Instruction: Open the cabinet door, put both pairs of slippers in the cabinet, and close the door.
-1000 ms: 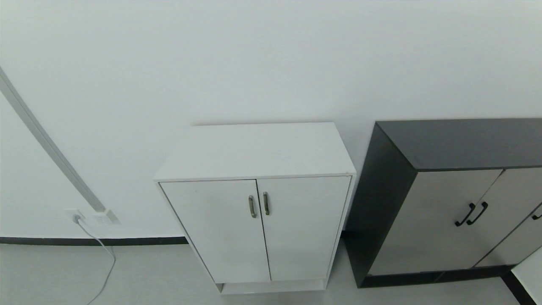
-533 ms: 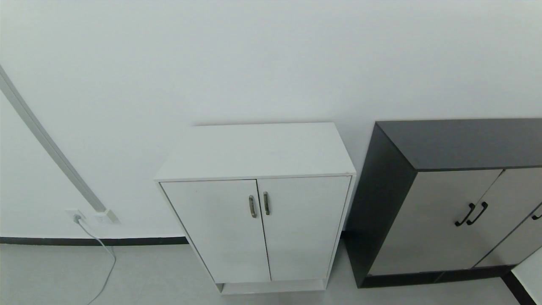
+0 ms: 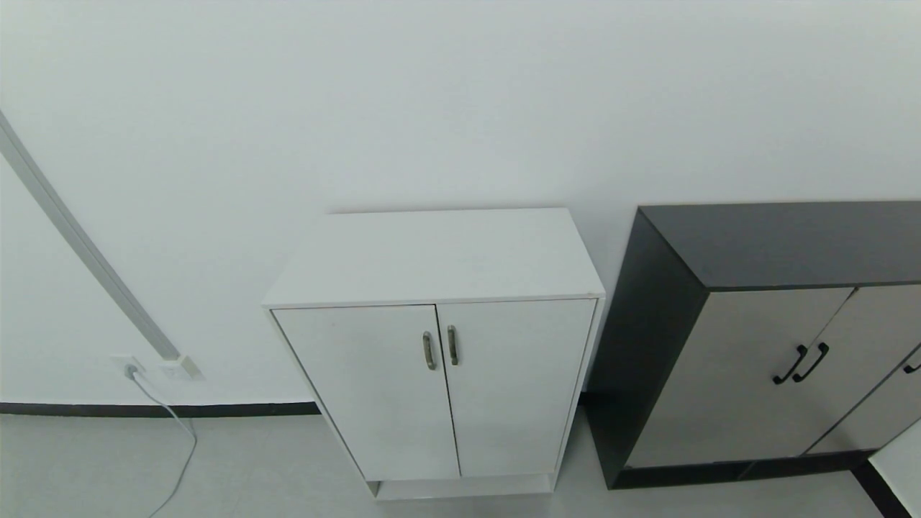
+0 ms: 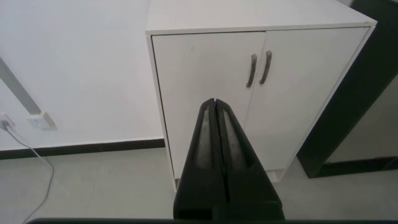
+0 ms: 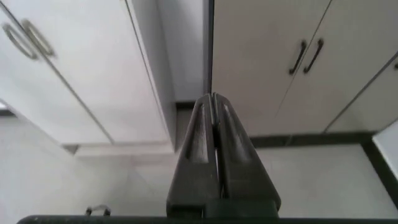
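Observation:
A white two-door cabinet (image 3: 439, 360) stands against the wall with both doors closed; two metal handles (image 3: 439, 349) sit side by side at the middle. The left wrist view looks at the cabinet (image 4: 261, 81) and its handles (image 4: 259, 68) from some way back, with my left gripper (image 4: 215, 104) shut and holding nothing. My right gripper (image 5: 213, 99) is also shut and holds nothing; it hangs before the gap between the white cabinet (image 5: 74, 68) and the dark one.
A black cabinet (image 3: 755, 338) with grey doors and black handles (image 3: 802, 363) stands right of the white one. A wall socket (image 3: 129, 368) with a grey cable (image 3: 176, 446) trailing over the floor lies to the left. A slanted wall conduit (image 3: 79, 244) runs above it.

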Robot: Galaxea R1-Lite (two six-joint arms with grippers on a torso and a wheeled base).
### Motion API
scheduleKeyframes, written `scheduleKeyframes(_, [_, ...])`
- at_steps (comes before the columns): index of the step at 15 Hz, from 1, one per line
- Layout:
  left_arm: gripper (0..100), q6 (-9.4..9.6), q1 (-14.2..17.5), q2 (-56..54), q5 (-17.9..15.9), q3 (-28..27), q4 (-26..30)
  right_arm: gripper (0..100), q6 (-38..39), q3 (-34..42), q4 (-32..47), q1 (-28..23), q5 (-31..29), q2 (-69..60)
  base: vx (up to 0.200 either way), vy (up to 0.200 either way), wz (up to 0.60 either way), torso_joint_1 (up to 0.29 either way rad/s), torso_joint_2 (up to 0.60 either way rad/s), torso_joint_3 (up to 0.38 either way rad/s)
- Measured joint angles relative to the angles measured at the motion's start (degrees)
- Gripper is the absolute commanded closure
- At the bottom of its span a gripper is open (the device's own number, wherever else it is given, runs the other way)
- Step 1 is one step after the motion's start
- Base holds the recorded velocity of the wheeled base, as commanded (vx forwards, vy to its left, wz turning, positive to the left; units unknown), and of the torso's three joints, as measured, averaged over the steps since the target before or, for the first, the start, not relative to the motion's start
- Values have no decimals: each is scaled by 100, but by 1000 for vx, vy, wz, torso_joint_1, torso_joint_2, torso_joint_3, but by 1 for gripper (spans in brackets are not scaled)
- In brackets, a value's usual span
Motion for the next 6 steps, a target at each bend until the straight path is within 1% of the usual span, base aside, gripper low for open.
scheduleKeyframes(2, [100,0,-5,0,0,0,0,100,95,2,-10,-101,5,-311,0,0,0,0,0,0])
scheduleKeyframes(6, [100,1,0,0,2,0,0,100,163,2,-26,-127,30,-510,0,0,0,0,0,0])
